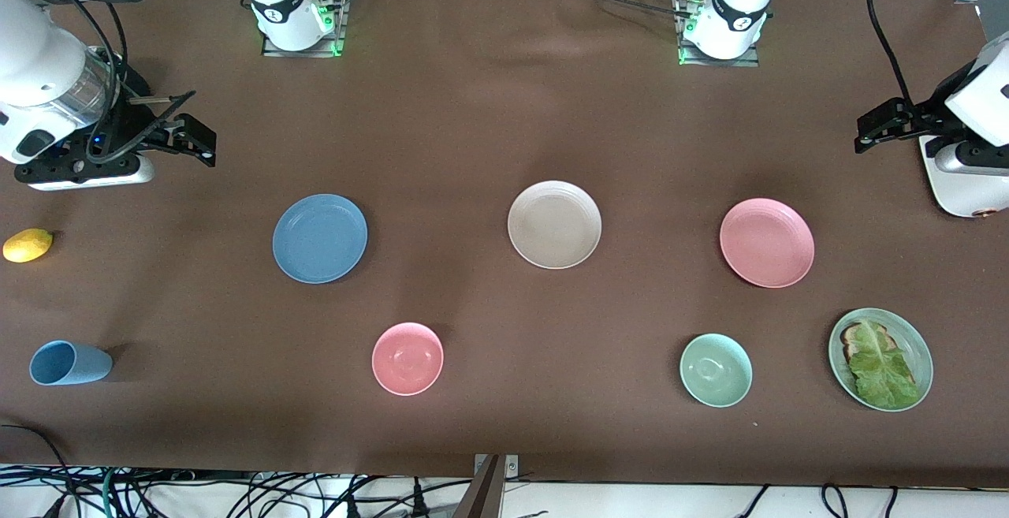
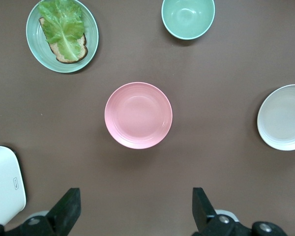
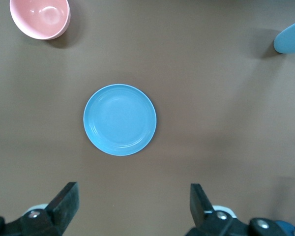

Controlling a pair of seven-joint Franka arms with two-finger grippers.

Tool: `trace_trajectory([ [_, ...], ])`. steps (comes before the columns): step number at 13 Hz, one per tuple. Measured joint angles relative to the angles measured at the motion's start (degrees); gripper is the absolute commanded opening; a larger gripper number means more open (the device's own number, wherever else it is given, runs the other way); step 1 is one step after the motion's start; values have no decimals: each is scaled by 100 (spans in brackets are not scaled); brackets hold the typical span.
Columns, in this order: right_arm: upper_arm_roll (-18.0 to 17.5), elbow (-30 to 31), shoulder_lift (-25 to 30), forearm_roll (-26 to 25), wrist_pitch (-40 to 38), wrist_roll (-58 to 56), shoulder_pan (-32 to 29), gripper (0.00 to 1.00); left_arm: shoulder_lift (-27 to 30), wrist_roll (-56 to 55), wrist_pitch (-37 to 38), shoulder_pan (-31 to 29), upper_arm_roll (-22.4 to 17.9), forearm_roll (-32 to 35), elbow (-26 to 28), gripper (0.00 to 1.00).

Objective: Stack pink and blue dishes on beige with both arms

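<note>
Three flat plates lie in a row across the table's middle. The blue plate [image 1: 319, 238] [image 3: 120, 119] is toward the right arm's end, the beige plate [image 1: 554, 224] [image 2: 283, 117] is in the centre, and the pink plate [image 1: 766, 242] [image 2: 138, 115] is toward the left arm's end. My right gripper [image 1: 197, 139] [image 3: 133, 202] hangs open and empty over the right arm's end of the table, apart from the blue plate. My left gripper [image 1: 871, 128] [image 2: 136, 209] hangs open and empty over the left arm's end, apart from the pink plate.
Nearer the front camera stand a pink bowl [image 1: 407, 358] [image 3: 40, 17], a pale green bowl [image 1: 716, 370] [image 2: 188, 17] and a green plate [image 1: 834, 356] [image 2: 89, 29] carrying bread and lettuce. A blue cup [image 1: 69, 363] lies on its side and a lemon [image 1: 27, 245] sits at the right arm's end.
</note>
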State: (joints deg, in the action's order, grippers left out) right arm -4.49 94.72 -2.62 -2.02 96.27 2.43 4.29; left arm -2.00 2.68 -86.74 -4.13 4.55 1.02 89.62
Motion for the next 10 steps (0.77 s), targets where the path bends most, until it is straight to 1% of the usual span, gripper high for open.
trace_trajectory([
  [10,0,43,-2,0,54,1,0,100,0,0,0,-4,0,0,0,100],
])
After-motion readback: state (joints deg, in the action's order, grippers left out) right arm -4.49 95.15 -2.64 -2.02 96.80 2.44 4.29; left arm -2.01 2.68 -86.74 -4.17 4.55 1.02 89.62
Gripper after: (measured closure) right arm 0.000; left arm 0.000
